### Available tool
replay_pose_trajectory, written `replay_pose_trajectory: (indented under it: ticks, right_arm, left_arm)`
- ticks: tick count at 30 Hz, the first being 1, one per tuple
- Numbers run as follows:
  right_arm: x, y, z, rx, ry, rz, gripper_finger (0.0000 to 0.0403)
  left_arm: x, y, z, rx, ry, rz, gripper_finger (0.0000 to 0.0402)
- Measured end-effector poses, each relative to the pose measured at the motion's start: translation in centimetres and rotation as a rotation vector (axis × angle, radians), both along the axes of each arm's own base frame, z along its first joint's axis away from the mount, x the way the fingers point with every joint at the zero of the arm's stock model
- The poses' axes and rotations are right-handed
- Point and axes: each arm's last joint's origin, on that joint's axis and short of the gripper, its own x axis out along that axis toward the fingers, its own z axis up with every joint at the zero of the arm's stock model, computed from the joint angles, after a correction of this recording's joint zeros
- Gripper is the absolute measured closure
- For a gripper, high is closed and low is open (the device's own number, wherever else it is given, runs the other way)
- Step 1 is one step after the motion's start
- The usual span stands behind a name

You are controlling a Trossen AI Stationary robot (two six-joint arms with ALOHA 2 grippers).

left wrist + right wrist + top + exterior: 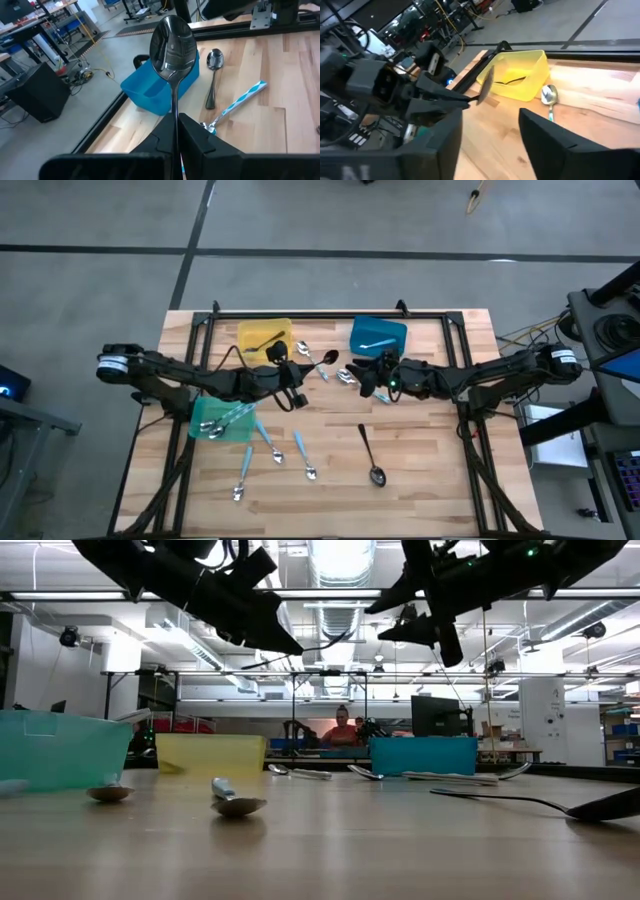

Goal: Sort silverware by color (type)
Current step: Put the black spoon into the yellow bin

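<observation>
left pincer [176,131] clamping black spoon [173,47], bowl pointing forward

A shiny black metal spoon [173,45], a blue plastic bin [157,90], a yellow plastic bin [517,75], and a pale striped wooden table [420,455].

Yellow bin [263,337], blue bin [378,335], green bin [222,420], person [341,727].

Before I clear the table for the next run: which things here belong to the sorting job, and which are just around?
Job: black spoon in left gripper; black spoon; blue-handled spoons; yellow bin, blue bin, green bin.
Around: person behind.
</observation>
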Motion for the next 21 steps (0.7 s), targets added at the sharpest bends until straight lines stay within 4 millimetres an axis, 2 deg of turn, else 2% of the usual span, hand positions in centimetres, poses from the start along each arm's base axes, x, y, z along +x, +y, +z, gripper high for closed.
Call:
replay_pose_trajectory:
  ticks: [4,10,16,21]
  right_arm:
    - [-0.1,-0.3,0.1,-0.013,0.001,-0.009,0.0185]
    - [-0.4,-1.7,0.4,-0.039,0.013,-0.050,0.0179]
    - [-0.8,-6.0,1.4,-0.075,0.150,-0.090,0.0179]
    - [-1.5,-10.4,3.0,-0.169,0.267,-0.092,0.0179]
  left_arm:
    - [-0.5,0.0,0.5,0.011,0.011,-0.003,0.0401]
    - [-2.2,1.0,1.4,0.073,0.113,0.065,0.0401]
    - [-4.5,4.9,2.3,0.095,0.216,0.173,0.0401]
    - [-6.7,9.2,3.0,-0.007,0.331,0.243,0.0401]
